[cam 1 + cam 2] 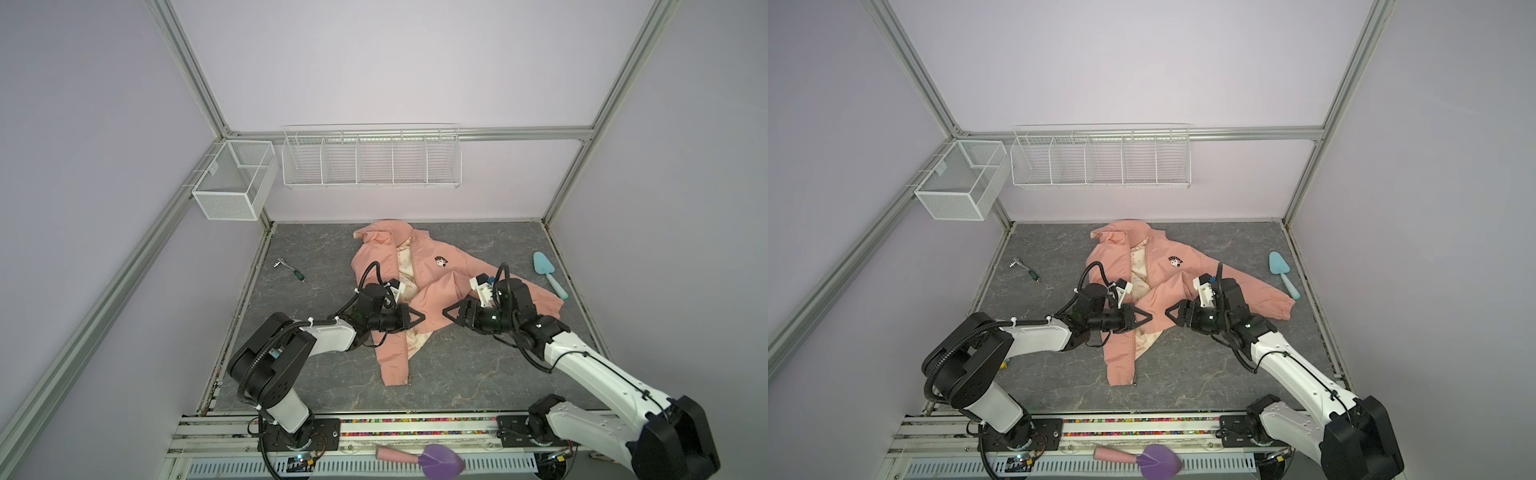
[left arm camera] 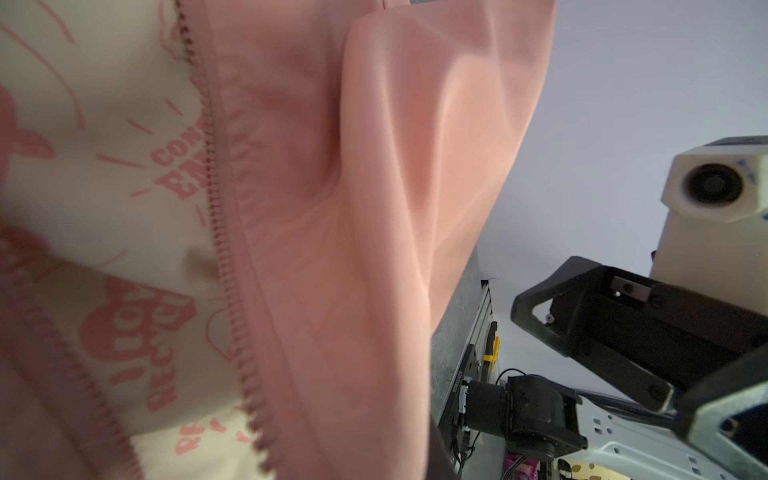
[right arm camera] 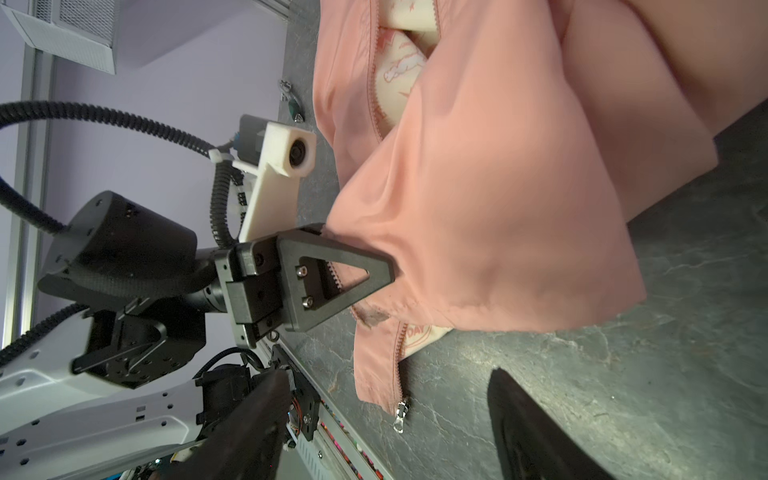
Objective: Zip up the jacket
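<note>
A purple scoop (image 1: 440,459) lies nearest me. Beyond it, mid-table, is the jacket (image 1: 434,286). Its zip slider (image 1: 409,379) sits at the near hem and everything above is open, so I judge the zipping is all still ahead. My left gripper (image 1: 420,319) pinches its flap; my right gripper (image 1: 446,312) gapes, empty.

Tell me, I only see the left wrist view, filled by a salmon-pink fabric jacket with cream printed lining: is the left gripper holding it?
Observer: Yes, the left gripper pinches a lifted fold of the salmon-pink hooded jacket.
Operator: Where's the slider?
Observer: The small metal zip slider sits at the bottom hem, untouched.
Operator: Anything else there?
Observer: A light-blue plastic trowel lies right of the jacket in both top views.
</note>
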`<state>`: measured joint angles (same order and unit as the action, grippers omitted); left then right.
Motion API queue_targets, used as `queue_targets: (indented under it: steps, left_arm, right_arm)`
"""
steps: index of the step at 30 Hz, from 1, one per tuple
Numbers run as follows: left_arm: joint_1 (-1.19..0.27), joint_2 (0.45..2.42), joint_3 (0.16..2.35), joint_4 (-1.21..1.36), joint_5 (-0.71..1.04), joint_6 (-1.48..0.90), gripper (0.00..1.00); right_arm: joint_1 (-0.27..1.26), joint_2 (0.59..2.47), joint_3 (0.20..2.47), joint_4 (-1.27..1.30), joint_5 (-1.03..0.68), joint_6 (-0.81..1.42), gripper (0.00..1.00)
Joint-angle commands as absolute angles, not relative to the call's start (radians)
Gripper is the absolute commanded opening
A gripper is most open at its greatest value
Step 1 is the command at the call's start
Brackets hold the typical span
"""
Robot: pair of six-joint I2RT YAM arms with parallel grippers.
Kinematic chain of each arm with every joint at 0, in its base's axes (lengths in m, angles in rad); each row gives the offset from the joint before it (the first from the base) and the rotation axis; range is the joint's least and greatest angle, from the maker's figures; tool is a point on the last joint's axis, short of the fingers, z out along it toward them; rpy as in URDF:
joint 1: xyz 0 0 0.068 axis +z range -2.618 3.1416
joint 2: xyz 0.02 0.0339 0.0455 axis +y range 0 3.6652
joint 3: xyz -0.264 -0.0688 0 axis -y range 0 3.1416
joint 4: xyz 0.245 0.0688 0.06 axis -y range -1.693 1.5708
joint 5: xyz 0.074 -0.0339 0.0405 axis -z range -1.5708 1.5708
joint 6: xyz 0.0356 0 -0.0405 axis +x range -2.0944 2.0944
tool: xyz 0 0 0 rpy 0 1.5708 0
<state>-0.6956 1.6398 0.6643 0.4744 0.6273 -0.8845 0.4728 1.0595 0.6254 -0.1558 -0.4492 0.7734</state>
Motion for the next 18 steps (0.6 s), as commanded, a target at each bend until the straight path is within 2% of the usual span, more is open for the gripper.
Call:
queue_targets:
  steps: [1, 8, 10, 13, 18]
  left_arm:
    - [-0.691, 1.640, 0.661, 0.503, 0.641, -0.895, 0.20]
    - [-0.690, 1.670, 0.666, 0.513, 0.663, -0.898, 0.20]
    - [-0.690, 1.678, 0.676, 0.496, 0.681, -0.887, 0.14]
    - [-0.690, 1.686, 0.691, 0.468, 0.698, -0.872, 0.00]
    - [-0.690, 1.674, 0.713, 0.473, 0.736, -0.891, 0.00]
  right_arm:
    - [0.491, 1.025, 0.564, -0.055, -0.433, 0.848, 0.78]
    - [0.525, 1.014, 0.508, -0.013, -0.418, 0.880, 0.79]
    - [0.537, 1.008, 0.500, -0.004, -0.410, 0.890, 0.79]
    - [0.561, 0.998, 0.469, 0.043, -0.404, 0.919, 0.79]
    - [0.614, 0.990, 0.399, 0.144, -0.366, 0.979, 0.89]
